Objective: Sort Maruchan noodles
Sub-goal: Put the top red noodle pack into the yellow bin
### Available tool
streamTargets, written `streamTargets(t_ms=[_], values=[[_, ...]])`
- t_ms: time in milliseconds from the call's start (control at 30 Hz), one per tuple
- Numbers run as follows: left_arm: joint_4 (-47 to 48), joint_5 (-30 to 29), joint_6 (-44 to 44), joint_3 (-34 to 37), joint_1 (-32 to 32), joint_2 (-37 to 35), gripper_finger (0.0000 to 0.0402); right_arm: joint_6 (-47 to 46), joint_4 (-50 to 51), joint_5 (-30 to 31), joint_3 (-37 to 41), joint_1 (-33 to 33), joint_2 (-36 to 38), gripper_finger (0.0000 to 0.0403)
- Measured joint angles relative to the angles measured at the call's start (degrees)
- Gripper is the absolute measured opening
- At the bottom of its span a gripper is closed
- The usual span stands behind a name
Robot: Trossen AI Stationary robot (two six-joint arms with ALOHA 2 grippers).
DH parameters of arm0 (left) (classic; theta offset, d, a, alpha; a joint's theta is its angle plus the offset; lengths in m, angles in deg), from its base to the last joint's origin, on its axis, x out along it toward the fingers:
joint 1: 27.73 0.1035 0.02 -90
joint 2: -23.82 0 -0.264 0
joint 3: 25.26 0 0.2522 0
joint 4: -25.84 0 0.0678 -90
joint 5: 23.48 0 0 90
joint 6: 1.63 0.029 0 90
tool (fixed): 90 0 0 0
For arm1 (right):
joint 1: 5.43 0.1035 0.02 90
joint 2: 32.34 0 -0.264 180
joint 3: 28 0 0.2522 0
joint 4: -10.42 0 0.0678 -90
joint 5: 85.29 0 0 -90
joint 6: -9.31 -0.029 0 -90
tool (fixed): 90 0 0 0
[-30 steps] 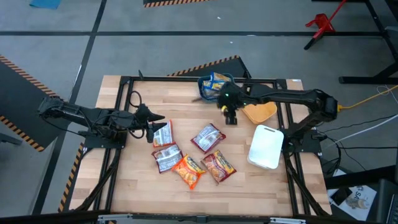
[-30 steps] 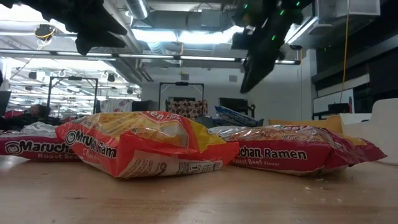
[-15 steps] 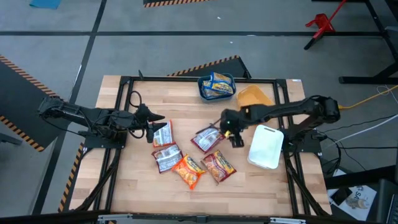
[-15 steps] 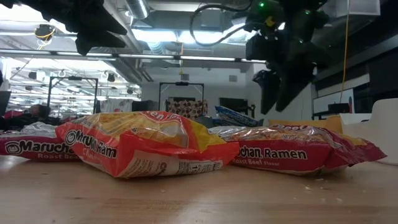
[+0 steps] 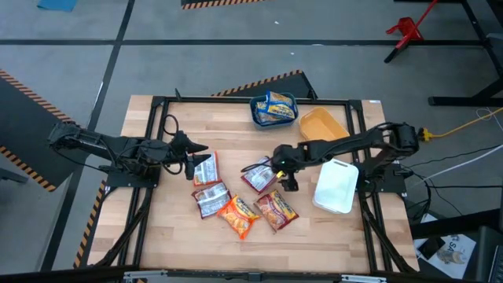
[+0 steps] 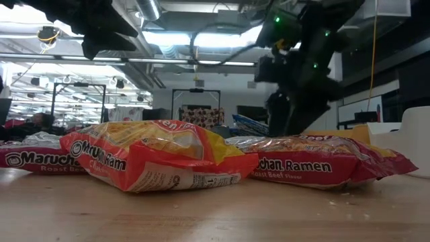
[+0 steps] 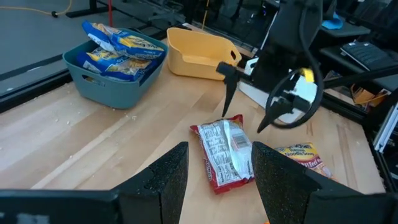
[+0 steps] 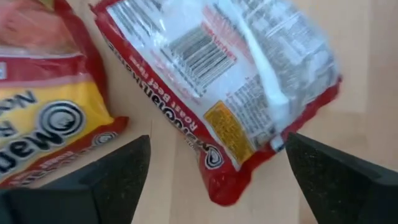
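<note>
From the high view, the sort is partly done. The teal bin [image 5: 273, 110] at the back of the desk [image 5: 173, 236] already holds blue-and-yellow packets [image 5: 277, 107], while the yellow bin [image 5: 323, 126] beside it looks empty and the white bin [image 5: 336, 185] sits at the right edge. Five packets are left in a loose cluster mid-desk: two red-and-silver ones on the left [image 5: 205, 168] [image 5: 211, 199], an orange one [image 5: 238, 215], a red-and-yellow one [image 5: 275, 209] and the red-and-silver packet [image 5: 260, 174] the right arm is going for. So I'd guess we're under halfway. The right end effector [image 5: 288, 183] hangs just beside that packet's right edge. A second ago it was back over the teal bin, then swung down past the yellow one, and now it's low by the cluster. The left end effector [image 5: 198, 161] sits at the leftmost packet and hasn't budged.

Low view: the orange packet [image 6: 151, 163] and the red one [image 6: 316, 165] fill the front, with the right arm down behind them, lower than before.

Left wrist view: the left one's own fingers [image 7: 165, 177] stand apart with nothing between them. Across the desk the right end effector [image 7: 252, 112] hovers spread open just above the red-and-silver packet [image 7: 225, 152].

Right wrist view: the fingers [image 8: 109, 177] are wide open, straddling the packet [image 8: 217, 93] label-side up, not touching it yet. The red-and-yellow packet [image 8: 40, 134] is right next to it.
</note>
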Motion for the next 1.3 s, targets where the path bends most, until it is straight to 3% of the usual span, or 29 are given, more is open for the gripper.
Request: streamTargets(t_ms=[200, 367, 500, 767, 1067, 1300], values=[[0.02, -0.31, 0.02, 0.0, 0.06, -0.01, 0.017, -0.02, 0.04, 3.06, 0.02, 0.0, -3.97, 0.0348], [0.04, -1.59, 0.04, 0.0, 0.07, 0.02, 0.017, -0.37, -2.58, 4.5, -0.23, 0.0, -5.25, 0.0295], [0.13, -1.63, 0.02, 0.0, 0.07, 0.01, 0.017, -1.55, -2.69, 6.23, -0.48, 0.0, -5.26, 0.0216], [0.01, -1.61, -0.02, 0.0, 0.07, 0.0, 0.017, -3.25, -2.49, 6.66, -0.48, 0.0, -5.26, 0.0016], [0.04, -1.59, -0.04, 0.0, 0.07, 0.0, 0.017, -12.82, -0.72, 6.72, -1.34, 0.0, -2.32, 0.0002], [0.09, -1.56, -0.01, 0.0, 0.07, 0.02, 0.017, -21.41, 7.35, 15.19, -4.13, -0.02, 6.97, 0.0]])
